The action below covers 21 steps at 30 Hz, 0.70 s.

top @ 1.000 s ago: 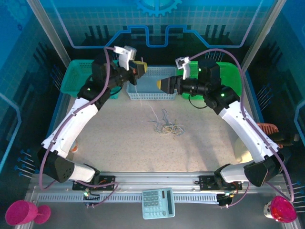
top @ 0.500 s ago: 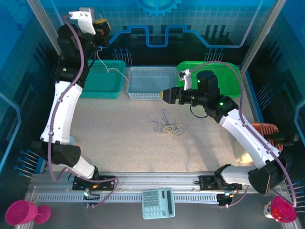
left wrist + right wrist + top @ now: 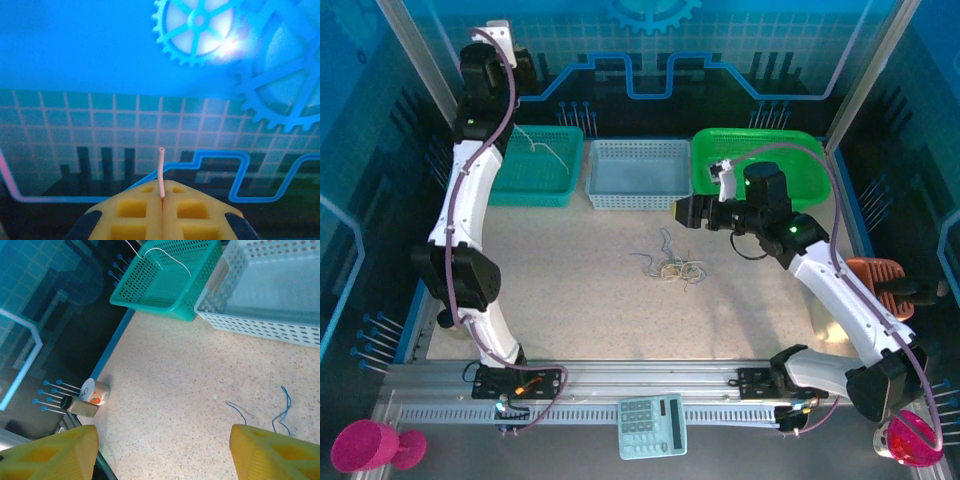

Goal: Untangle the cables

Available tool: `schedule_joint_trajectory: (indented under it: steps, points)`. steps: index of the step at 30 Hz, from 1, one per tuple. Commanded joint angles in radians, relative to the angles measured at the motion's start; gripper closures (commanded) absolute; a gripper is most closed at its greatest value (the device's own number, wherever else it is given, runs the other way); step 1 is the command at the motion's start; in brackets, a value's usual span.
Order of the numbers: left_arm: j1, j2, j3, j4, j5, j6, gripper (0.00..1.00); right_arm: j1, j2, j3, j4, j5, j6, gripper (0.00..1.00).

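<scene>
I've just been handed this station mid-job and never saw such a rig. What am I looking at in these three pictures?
Two robot arms are bolted at the near edge of the table. The wide picture looks down from above them; the other two come from a camera on each wrist, yellow fingers in view. The left gripper, up high, is shut on one thin cream wire that hangs over the teal basket. The right gripper is open and holds nothing. The other cables lie in a clump on the speckled table, in front of the pale blue basket.
</scene>
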Motion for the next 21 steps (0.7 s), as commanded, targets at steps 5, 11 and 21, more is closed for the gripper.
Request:
schedule_joint_trajectory:
  steps: [5, 11, 21]
  points:
    - [0.049, -0.011, -0.246, 0.012, -0.026, -0.052, 1.0, -0.02, -0.023, -0.046, -0.005, 0.012, -0.012, 0.29]
    - [0.134, 0.017, -0.34, -0.082, 0.103, -0.183, 0.81, -0.025, -0.004, -0.074, -0.008, 0.03, -0.026, 0.29]
    - [0.173, -0.003, -0.253, -0.176, 0.21, -0.265, 0.01, -0.03, 0.022, -0.126, 0.009, 0.066, -0.016, 0.29]
